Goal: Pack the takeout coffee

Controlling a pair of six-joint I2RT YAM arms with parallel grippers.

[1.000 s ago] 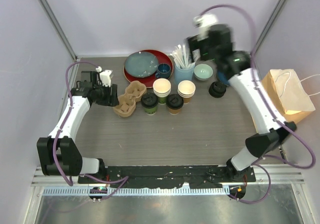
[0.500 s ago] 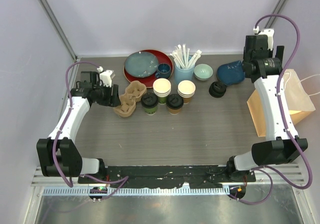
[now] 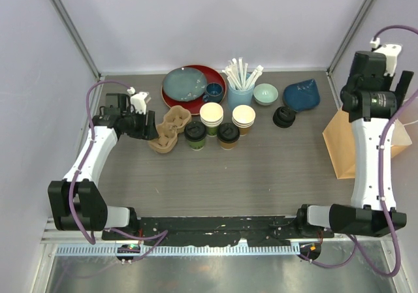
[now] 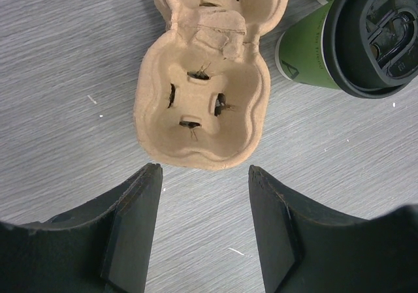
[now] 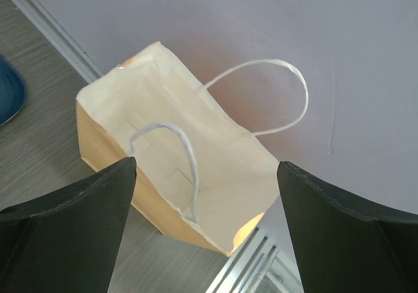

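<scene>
Spread jaws are shown on both pincers, and nothing is held in either. The left pincer [image 4: 206, 175] is pointed at the pulp cup carrier [image 4: 202, 110], which lies toward the left edge of the tabletop. Its fingers are set narrower than the carrier's nearest lobe and are kept just clear of it (a strip of bare table can be seen between the fingertips and the pulp rim). The right pincer [image 5: 206, 166] is held high over the right edge, opened very wide, with the open mouth of the paper bag [image 5: 104, 136] framed between its fingers. No contact with the bag or its handles can be made out.

As for progress, nothing is judged to be packed yet. The green-sided cup [image 3: 194, 135] and the brown-sided cup [image 3: 228, 136] are stood side by side, lids on, around the middle of the table and somewhat toward the far edge. The green one is just beside the carrier and the brown one to its right. Both wells of the carrier that can be seen are empty, and no contents can be seen inside the bag. Everything is therefore taken to remain: the two cups are presumably to be seated in the carrier, and the loaded carrier is then to be lowered into the bag.
</scene>
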